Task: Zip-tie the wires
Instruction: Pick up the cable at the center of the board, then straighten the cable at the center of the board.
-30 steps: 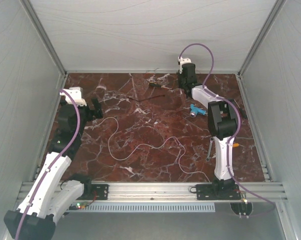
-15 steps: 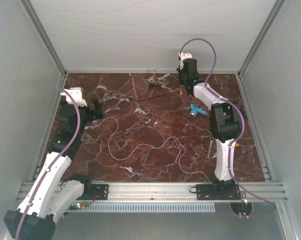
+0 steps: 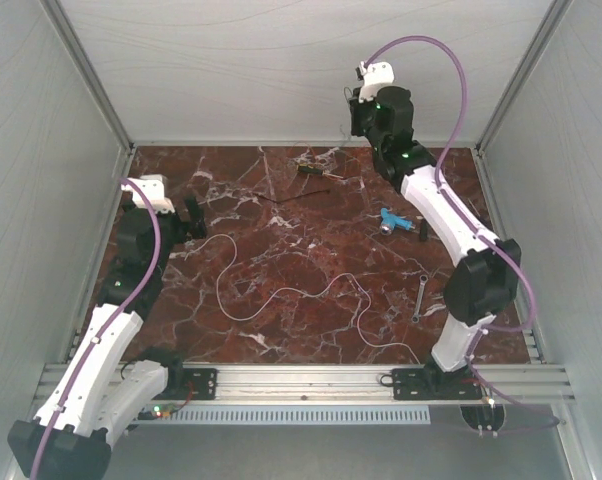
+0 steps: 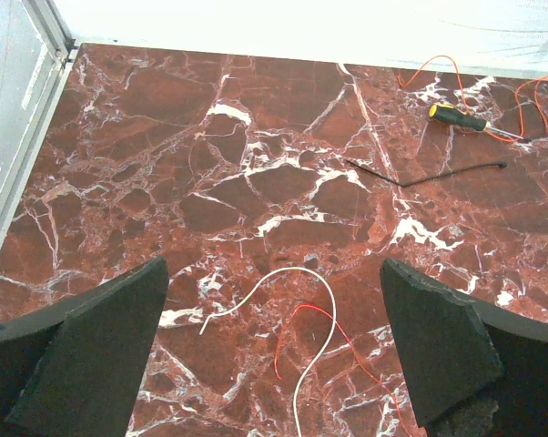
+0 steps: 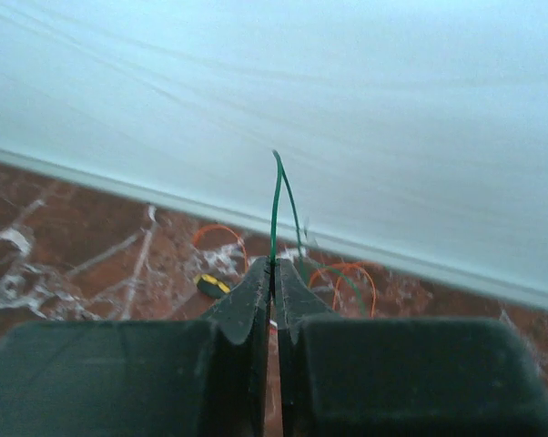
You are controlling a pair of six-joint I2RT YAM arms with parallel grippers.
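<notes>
The wires lie spread over the marble table (image 3: 311, 330). A white wire (image 3: 281, 292) snakes across the middle. Its end (image 4: 292, 273) and a red strand (image 4: 303, 309) lie below my left gripper (image 4: 272, 273), which hangs open above them at the left (image 3: 193, 215). My right gripper (image 5: 273, 264) is raised near the back wall (image 3: 366, 112), shut on a thin green wire (image 5: 275, 209) that loops up above its tips. Orange wire (image 4: 438, 66) curls on the table by the back edge (image 5: 351, 269). A thin black zip tie (image 4: 420, 177) lies apart from them.
A yellow-and-black screwdriver (image 3: 316, 171) lies near the back edge beside the orange wire. A blue tool (image 3: 394, 221) and a small metal wrench (image 3: 421, 297) lie on the right side. White walls close in the back and both sides.
My right arm has lifted its gripper from table level at the back up toward the wall, its jaws shut throughout. The left arm has not moved.
</notes>
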